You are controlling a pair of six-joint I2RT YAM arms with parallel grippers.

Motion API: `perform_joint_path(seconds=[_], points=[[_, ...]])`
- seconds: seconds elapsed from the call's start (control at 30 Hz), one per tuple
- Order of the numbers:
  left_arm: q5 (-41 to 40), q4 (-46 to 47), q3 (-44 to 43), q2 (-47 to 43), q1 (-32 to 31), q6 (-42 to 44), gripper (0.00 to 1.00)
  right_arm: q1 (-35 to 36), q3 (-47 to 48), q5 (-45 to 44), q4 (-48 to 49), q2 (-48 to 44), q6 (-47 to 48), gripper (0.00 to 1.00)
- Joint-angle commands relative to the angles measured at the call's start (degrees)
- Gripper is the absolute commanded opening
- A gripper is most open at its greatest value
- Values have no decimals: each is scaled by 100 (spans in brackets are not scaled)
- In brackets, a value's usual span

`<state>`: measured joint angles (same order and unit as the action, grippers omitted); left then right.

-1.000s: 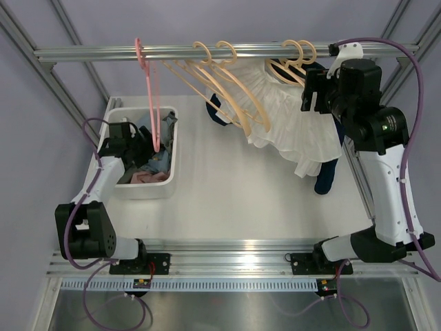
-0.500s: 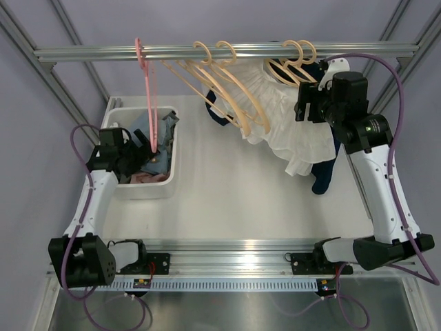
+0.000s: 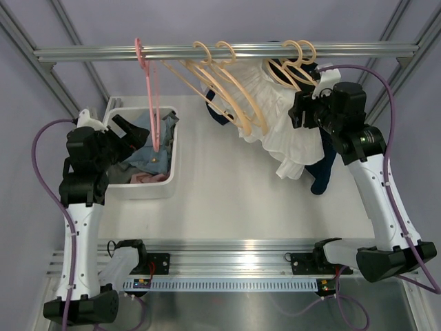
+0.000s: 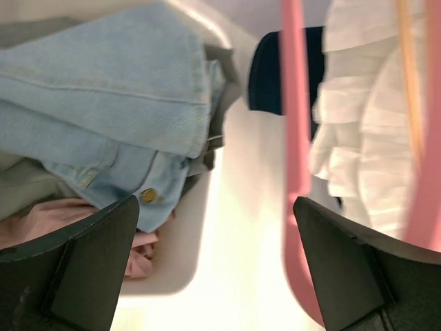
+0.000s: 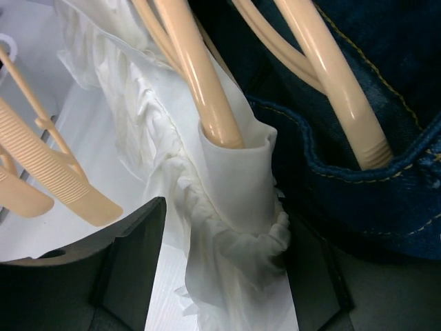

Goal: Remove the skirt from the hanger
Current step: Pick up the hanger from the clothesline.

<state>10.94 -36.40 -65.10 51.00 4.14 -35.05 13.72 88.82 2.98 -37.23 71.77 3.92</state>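
Note:
The white ruffled skirt [image 3: 275,121] hangs from a tan hanger [image 3: 288,72] on the overhead rail [image 3: 89,52], right of centre. In the right wrist view its waistband [image 5: 238,200] wraps the hanger's arm [image 5: 196,83]. My right gripper [image 5: 231,219] is open, with its jaws on either side of that waistband. The cloth touches the right finger [image 5: 313,276], and a thin gap shows at the left finger [image 5: 131,262]. From above, the right gripper [image 3: 299,112] sits at the skirt's upper right edge. My left gripper [image 3: 125,135] hangs wide open over the bin and holds nothing.
A dark denim garment [image 3: 322,172] hangs right behind the skirt on another tan hanger [image 5: 331,89]. Several bare tan hangers [image 3: 227,83] and a pink hanger [image 3: 153,103] hang further left. A white bin [image 3: 141,190] holds light blue jeans [image 4: 103,89] and other clothes.
The left arm has risen higher over the bin and its jaws have opened wide. The right gripper has shifted left and down onto the skirt's waistband, jaws narrowing a little.

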Motion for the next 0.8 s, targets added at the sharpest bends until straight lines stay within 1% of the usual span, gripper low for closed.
perform_joint_path(seconds=[0.0, 0.03, 0.1, 0.13, 0.17, 0.23, 0.27, 0.3, 0.33, 0.37, 0.43, 0.5, 0.53, 0.6, 0.67, 0.77], points=[[417, 107, -441, -134, 25, -90, 99, -9, -57, 545, 664, -163, 223, 70], [453, 107, -494, -143, 25, -99, 99, -18, -92, 589, 717, -154, 223, 64], [627, 124, -626, -187, 25, -143, 99, -18, -215, 642, 901, -128, 162, 58], [672, 125, -679, -179, 25, -151, 99, -18, -259, 686, 972, -110, 135, 49], [716, 133, -714, -196, 25, -178, 99, -9, -338, 764, 1042, -102, 118, 44], [822, 125, -854, -205, 25, -169, 99, -9, -435, 835, 1200, -32, 91, 41], [918, 125, -907, -205, 25, -143, 99, -18, -461, 835, 1236, 4, 108, 41], [980, 133, -943, -205, 25, -134, 99, -9, -488, 827, 1297, 30, 178, 45], [1050, 151, -1013, -205, 25, -125, 99, -18, -549, 827, 1358, 83, 188, 52], [1242, 203, -1039, -205, 25, -125, 99, -18, -593, 792, 1516, 109, 205, 63], [1489, 282, -1109, -196, 25, -125, 99, -18, -568, 844, 1596, 188, 240, 62], [1762, 300, -1206, -187, 25, -125, 99, -18, -453, 932, 1544, 267, 240, 51], [1841, 274, -1276, -179, 25, -116, 99, -9, -340, 1071, 1509, 311, 232, 37], [1999, 169, -1522, -117, -18, -55, 99, -18, -295, 1099, 1482, 277, 144, 0], [1991, -76, -1890, -21, -115, 59, 99, -18, -277, 1099, 1482, 101, 56, 0], [1869, -314, -2216, 76, -379, 191, 99, -18, -198, 1099, 1369, -197, -102, 0]])
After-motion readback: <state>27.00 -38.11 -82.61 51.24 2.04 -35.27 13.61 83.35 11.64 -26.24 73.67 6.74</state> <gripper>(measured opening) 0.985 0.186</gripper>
